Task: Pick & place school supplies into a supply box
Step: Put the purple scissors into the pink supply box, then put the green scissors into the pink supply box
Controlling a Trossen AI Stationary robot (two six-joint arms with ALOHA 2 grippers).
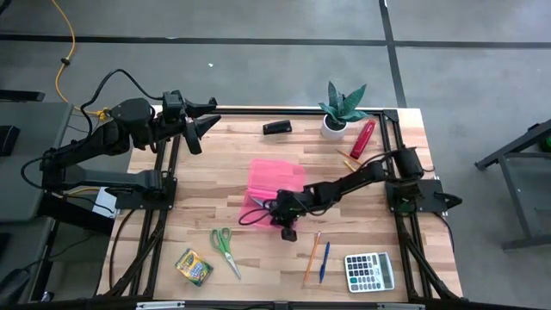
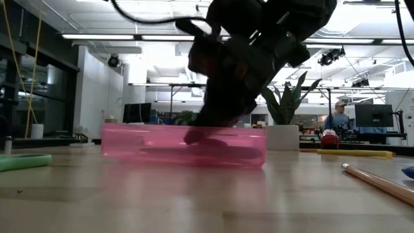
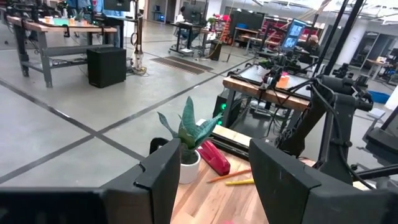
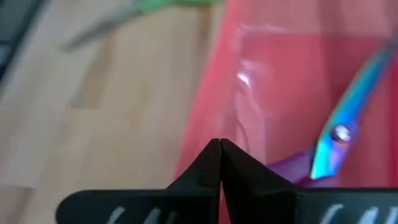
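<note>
the right gripper (image 1: pixel 285 226) is hanging shut and empty at the box's (image 1: pixel 277 178) six o'clock edge. purple-handled scissors (image 4: pixel 339 134) are lying inside. lift straight up, then go for the green scissors (image 1: pixel 225 247) at seven o'clock.

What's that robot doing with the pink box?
It is tidying school supplies into the pink box. The right gripper is down at the box's near edge, shut and empty, with the purple-handled scissors already lying inside. The left gripper waits open, up at the back. The green scissors, orange pencil and blue pen are on the table.
</note>
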